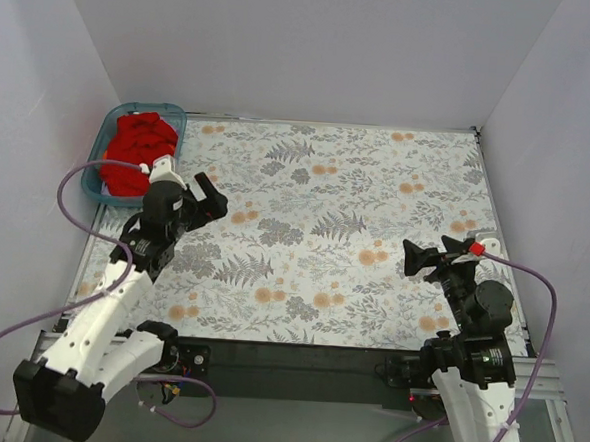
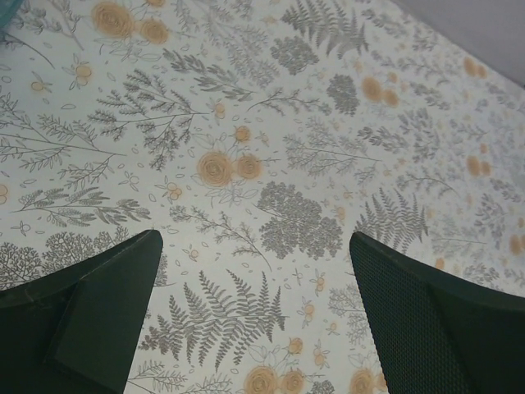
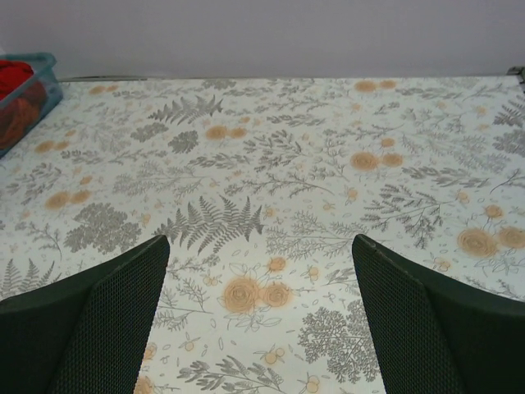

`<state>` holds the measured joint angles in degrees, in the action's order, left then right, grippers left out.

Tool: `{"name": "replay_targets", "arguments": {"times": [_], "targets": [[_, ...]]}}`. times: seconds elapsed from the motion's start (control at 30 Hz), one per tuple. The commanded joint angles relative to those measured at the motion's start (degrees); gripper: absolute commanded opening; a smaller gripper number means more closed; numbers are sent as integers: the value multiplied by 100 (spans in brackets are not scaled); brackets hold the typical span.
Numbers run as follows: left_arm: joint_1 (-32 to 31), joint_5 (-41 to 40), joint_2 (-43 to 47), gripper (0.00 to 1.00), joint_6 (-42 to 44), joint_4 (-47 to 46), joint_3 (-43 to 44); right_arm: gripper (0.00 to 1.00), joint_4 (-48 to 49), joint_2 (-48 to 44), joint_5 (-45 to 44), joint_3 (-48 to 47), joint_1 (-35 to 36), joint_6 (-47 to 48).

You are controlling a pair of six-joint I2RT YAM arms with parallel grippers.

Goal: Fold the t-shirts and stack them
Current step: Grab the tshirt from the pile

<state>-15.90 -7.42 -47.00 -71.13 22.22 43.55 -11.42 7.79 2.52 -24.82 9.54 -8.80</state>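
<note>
Start pose: red t-shirt bunched in teal bin, upper left. Left gripper near it, prob. to reach in; right gripper lower right. Both spread wide, empty.

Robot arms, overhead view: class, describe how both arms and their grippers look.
The left arm and right arm have white links with black joints. A purple cable loops along each. The left gripper and right gripper are black, with broad tapered fingers bearing a fine mesh texture. A small red marking sits near the right wrist.
</note>
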Motion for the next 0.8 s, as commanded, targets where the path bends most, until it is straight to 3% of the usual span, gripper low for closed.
{"name": "replay_targets", "arguments": {"times": [0.0,0.17,0.5,0.77], "targets": [[34,-400,-808,98,-111,-42,591,98,316,-50,196,205,65,-298],[279,-1233,-2441,98,222,-287,1541,98,386,-76,214,547,188,-324],[1868,-1551,-4913,93,258,-877,3492,98,483,-6,328,926,364,-527],[2530,-1710,-7056,87,64,-886,5197,98,474,73,371,1067,426,-623]]}}
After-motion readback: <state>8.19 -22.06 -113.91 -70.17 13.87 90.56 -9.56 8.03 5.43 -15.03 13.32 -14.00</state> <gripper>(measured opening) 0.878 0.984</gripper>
